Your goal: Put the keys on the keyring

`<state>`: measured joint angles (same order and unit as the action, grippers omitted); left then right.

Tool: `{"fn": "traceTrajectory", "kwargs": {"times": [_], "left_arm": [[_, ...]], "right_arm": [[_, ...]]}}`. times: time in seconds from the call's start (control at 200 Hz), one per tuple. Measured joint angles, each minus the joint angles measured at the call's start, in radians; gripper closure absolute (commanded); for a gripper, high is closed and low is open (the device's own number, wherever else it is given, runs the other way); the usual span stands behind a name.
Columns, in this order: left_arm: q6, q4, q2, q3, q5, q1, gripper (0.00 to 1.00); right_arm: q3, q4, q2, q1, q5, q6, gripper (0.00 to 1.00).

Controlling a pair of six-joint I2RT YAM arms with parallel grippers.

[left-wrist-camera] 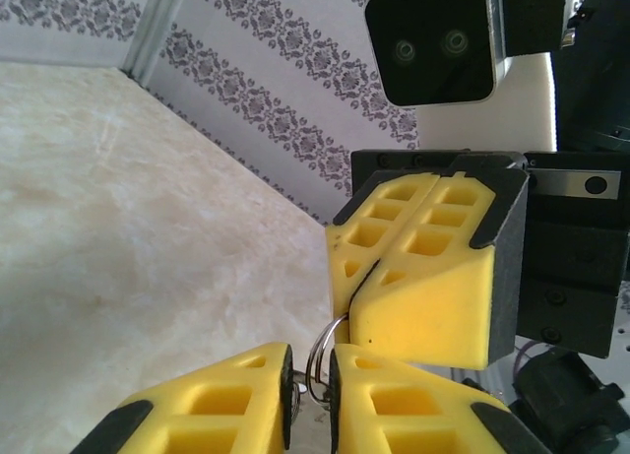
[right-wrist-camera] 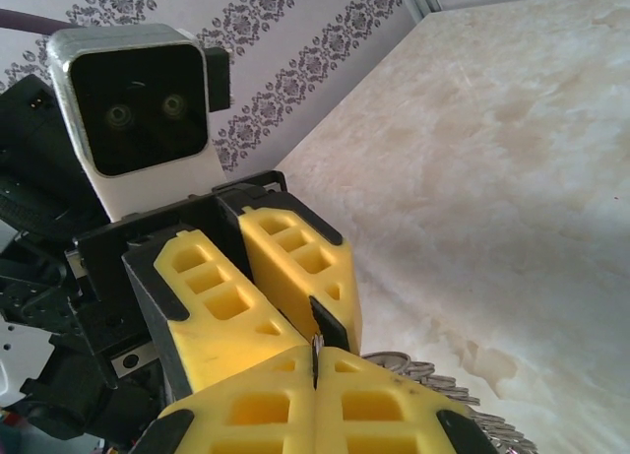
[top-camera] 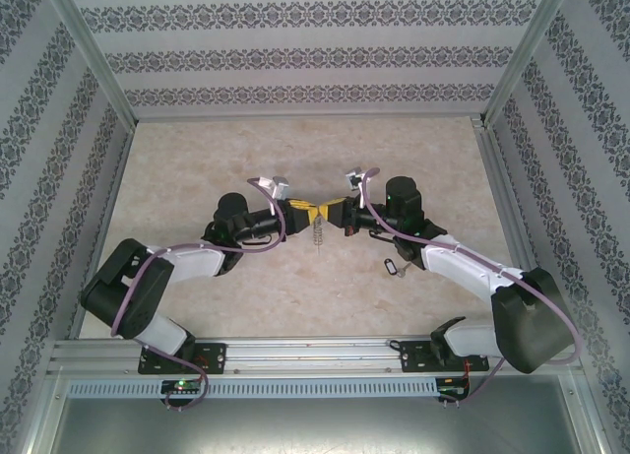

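The keyring [left-wrist-camera: 313, 370] is pinched in the narrowly closed jaws of the left gripper [top-camera: 303, 214] and, tip to tip, seemingly in the shut jaws of the right gripper [top-camera: 332, 214]. Its coil should be parted gently and gripped firmly — the key [top-camera: 392, 266] is seen lying right of the jaws. The pale marbled worktop [top-camera: 246, 159] is enclosed by patterned walls [top-camera: 295, 60].

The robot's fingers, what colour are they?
Yellow fingers with black edges, clearest in the left wrist view.

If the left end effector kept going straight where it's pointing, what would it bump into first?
Almost certainly the right end effector: its yellow fingers face the left end effector tip to tip, with only the keyring between them.
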<state>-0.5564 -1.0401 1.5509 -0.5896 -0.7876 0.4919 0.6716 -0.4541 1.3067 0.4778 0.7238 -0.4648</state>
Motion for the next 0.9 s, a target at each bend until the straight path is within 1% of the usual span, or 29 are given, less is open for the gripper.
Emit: {"fn": "traceTrajectory", "kwargs": {"times": [0.06,0.15,0.195,0.295,0.365,0.44,0.649,0.899], "left_arm": [[-0.028,-0.030,0.019,0.000,-0.012,0.000,0.79],[-0.058,-0.066,0.038,0.000,-0.028,0.000,0.83],[-0.074,-0.084,0.045,0.000,-0.028,0.000,0.85],[-0.100,-0.123,0.062,0.000,-0.028,-0.001,0.86],[-0.116,-0.146,0.072,0.000,-0.028,-0.001,0.89],[-0.131,-0.162,0.077,0.000,-0.028,-0.001,0.91],[-0.156,-0.186,0.077,0.000,-0.027,-0.001,1.00],[-0.171,-0.211,0.088,0.000,-0.027,-0.003,1.00]], "right_arm": [[-0.005,-0.001,0.000,-0.005,-0.001,-0.001,1.00],[-0.007,-0.006,0.000,-0.007,-0.001,-0.003,1.00],[-0.007,-0.007,0.000,-0.009,-0.001,-0.003,1.00],[-0.007,-0.009,0.000,-0.011,-0.001,-0.003,1.00],[-0.007,-0.011,0.000,-0.011,-0.001,-0.003,1.00],[-0.007,-0.016,0.000,-0.012,-0.001,-0.003,1.00],[-0.007,-0.030,0.000,-0.018,-0.001,-0.003,1.00],[-0.007,-0.044,0.005,-0.018,-0.001,-0.003,1.00]]}}
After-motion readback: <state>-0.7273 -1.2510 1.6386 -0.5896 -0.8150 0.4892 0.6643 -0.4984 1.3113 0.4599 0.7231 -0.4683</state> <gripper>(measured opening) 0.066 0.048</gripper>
